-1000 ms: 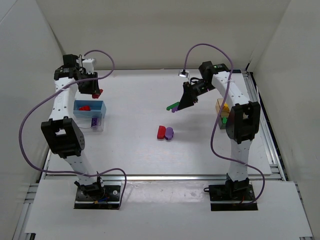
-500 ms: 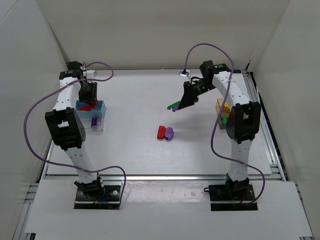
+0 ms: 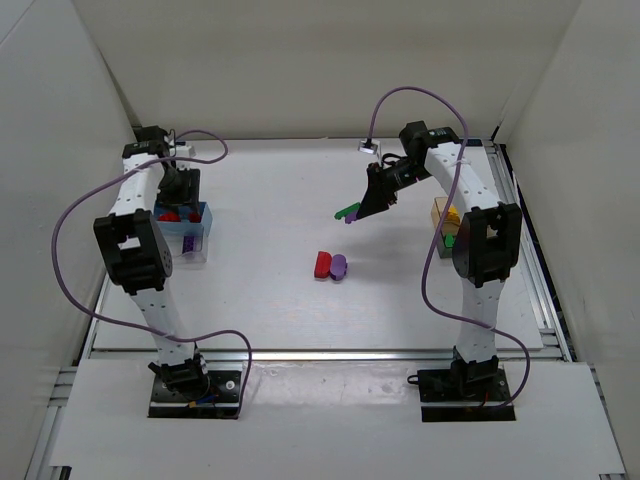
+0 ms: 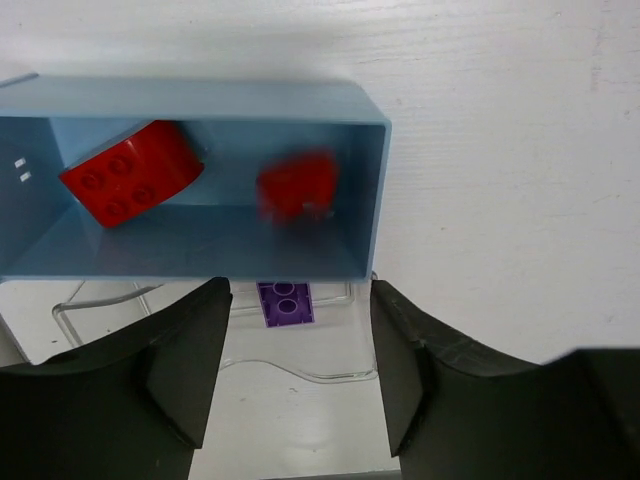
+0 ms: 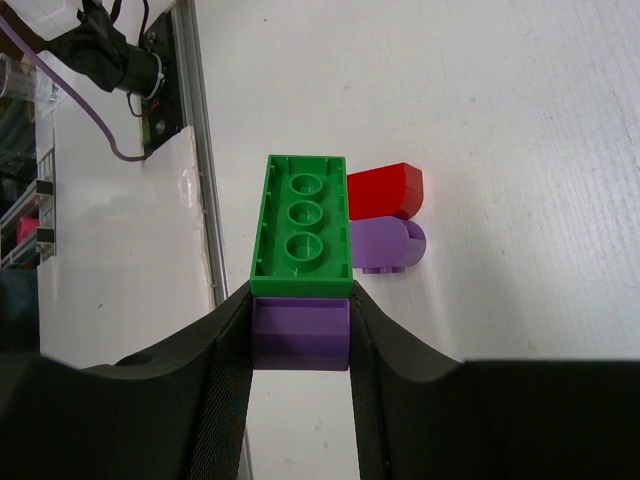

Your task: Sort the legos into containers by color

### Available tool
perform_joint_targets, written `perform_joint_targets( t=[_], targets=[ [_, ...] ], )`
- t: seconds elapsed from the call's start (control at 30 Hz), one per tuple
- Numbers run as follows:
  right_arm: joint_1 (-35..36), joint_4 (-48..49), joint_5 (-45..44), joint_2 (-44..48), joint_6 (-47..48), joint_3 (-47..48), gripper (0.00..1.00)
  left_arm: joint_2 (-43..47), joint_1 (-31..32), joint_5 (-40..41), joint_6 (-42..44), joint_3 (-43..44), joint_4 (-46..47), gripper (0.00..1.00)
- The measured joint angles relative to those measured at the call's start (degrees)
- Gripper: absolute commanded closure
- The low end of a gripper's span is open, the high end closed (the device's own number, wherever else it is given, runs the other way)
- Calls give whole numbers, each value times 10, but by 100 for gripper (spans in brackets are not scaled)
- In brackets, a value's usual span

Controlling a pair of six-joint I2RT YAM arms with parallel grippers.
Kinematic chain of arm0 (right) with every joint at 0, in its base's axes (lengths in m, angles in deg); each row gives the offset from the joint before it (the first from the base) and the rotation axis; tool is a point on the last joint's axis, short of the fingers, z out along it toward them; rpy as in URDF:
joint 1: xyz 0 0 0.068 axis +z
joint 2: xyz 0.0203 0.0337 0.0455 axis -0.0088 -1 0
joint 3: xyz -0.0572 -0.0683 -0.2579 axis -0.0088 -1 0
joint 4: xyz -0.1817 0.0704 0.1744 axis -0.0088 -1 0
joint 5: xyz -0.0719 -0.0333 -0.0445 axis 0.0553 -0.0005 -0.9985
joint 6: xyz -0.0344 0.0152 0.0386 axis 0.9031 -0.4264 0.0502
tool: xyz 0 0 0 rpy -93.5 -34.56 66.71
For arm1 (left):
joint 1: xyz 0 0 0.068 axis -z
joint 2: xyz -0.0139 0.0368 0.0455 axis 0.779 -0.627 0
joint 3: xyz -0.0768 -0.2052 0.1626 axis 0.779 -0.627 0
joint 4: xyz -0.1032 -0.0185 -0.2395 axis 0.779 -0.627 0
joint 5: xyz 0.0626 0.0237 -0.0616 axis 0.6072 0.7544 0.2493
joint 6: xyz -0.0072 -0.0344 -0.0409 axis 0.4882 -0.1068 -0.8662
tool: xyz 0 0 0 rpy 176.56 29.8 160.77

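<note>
My left gripper (image 3: 181, 192) (image 4: 300, 330) hangs open above the blue container (image 3: 198, 224) (image 4: 372, 190). Two red legos are in it: one lying still (image 4: 130, 182) and one blurred (image 4: 297, 185). A purple lego (image 4: 285, 303) lies in the clear container (image 4: 340, 345) beside it. My right gripper (image 3: 366, 208) (image 5: 300, 300) is shut on a purple lego (image 5: 300, 333) joined to a green lego (image 5: 302, 225) (image 3: 347, 211), held above the table. A red rounded lego (image 3: 322, 264) (image 5: 385, 190) and a purple rounded lego (image 3: 339, 266) (image 5: 388, 245) lie side by side on the table at mid-centre.
A tan container (image 3: 440, 207) holding yellow blocks and another container with a green block (image 3: 450, 240) stand at the right, partly behind my right arm. White walls surround the table. Purple cables loop over both arms.
My left gripper moved from behind the blue container to over it and let go of its red lego, which is now inside the box. My right arm has barely moved.
</note>
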Motion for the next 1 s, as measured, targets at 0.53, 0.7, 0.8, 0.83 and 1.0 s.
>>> perform_joint_targets(
  t=[0.53,0.7,0.8,0.83,1.0],
  targets=[
    [42,18,11,-6,-7,76,100,12,-2,-459,-29,104,9,33],
    [78,30,33,-39,-16,141,100,18,52,-616,-47,108,12,30],
    [96,42,51,-59,-26,166,100,18,86,-663,-49,104,10,30],
    [100,45,56,-66,-31,171,100,18,99,-673,-49,102,10,30],
    [106,63,81,-82,-56,181,100,18,150,-690,-38,97,7,30]
  ],
)
